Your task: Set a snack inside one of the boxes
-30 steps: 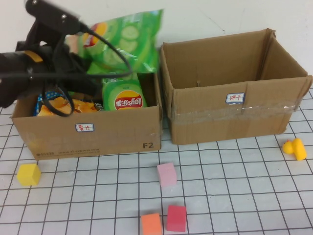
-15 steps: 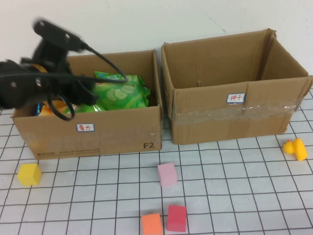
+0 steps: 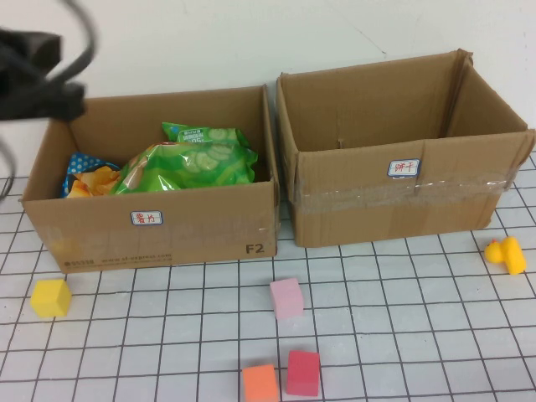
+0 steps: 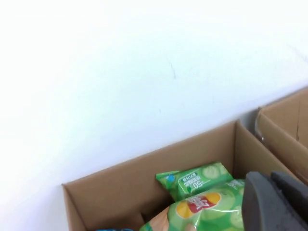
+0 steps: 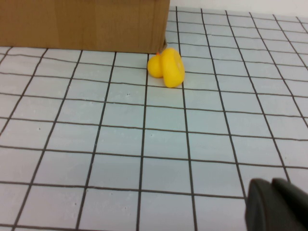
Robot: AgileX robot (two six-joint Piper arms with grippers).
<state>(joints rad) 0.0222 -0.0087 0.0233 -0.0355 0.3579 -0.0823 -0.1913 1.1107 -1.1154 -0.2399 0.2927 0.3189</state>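
A green crisp bag [image 3: 188, 163] lies inside the left cardboard box [image 3: 167, 230], on top of a second green bag [image 3: 197, 132] and next to a blue and orange bag [image 3: 88, 176]. In the left wrist view the green bag [image 4: 207, 207] lies just left of my left gripper [image 4: 276, 202], which is shut and empty. My left arm [image 3: 33, 71] is a dark blur above the box's far left corner. The right box [image 3: 402, 201] holds nothing that I can see. My right gripper [image 5: 276, 204] is shut and empty, low over the gridded table, out of the high view.
A yellow duck [image 3: 505, 254] sits by the right box's front right corner, also in the right wrist view [image 5: 166, 66]. A yellow block [image 3: 50, 297], a pink block [image 3: 286, 298], an orange block [image 3: 259, 383] and a red block [image 3: 302, 373] lie on the table in front.
The left gripper lowered the green bag into the left box, let it go and pulled away up and to the left. The bag now lies flat in the box.
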